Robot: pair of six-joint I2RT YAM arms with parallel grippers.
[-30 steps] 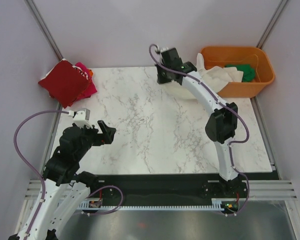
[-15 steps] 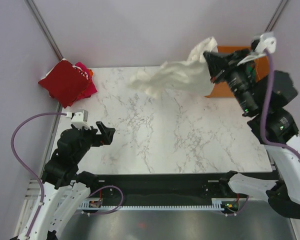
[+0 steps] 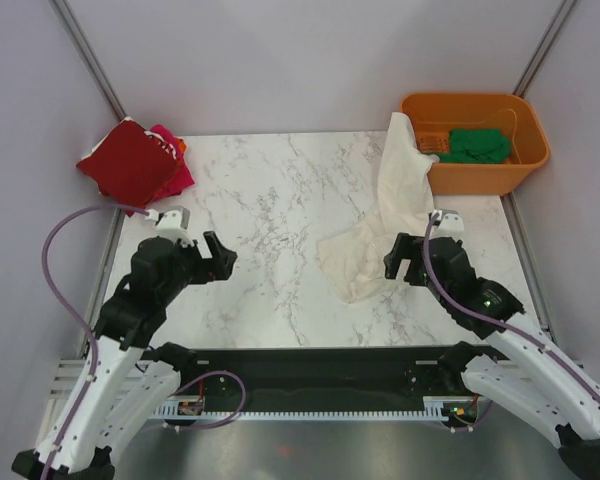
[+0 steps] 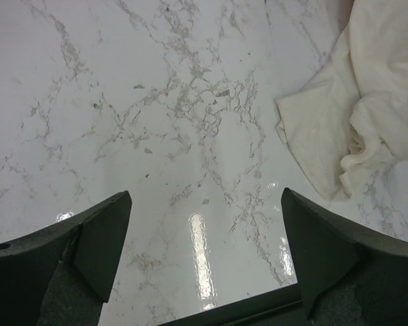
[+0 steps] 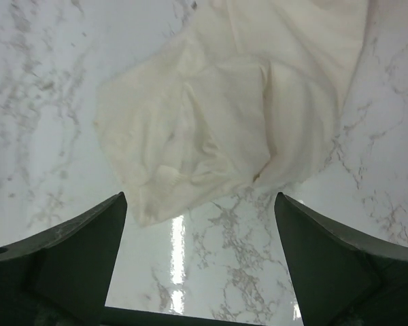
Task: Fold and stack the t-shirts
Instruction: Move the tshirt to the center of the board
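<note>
The cream-white t-shirt (image 3: 380,235) lies crumpled just ahead of the right gripper (image 5: 198,204), whose jaws gape wide and empty, and it trails across the surface (image 3: 260,200) up over the orange tub (image 3: 475,180), apparently positioned for spreading, with the left gripper (image 4: 204,197) equally wide.

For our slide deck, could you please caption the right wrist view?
Open right pincer poised over the crumpled cream-white t-shirt on the marble table.

Large t-shirt (image 3: 380,235) trails from tub (image 3: 480,178) rim onto table (image 3: 270,200); folded t-shirts (image 3: 130,165) far-left corner; another t-shirt (image 3: 478,145) inside tub.
</note>
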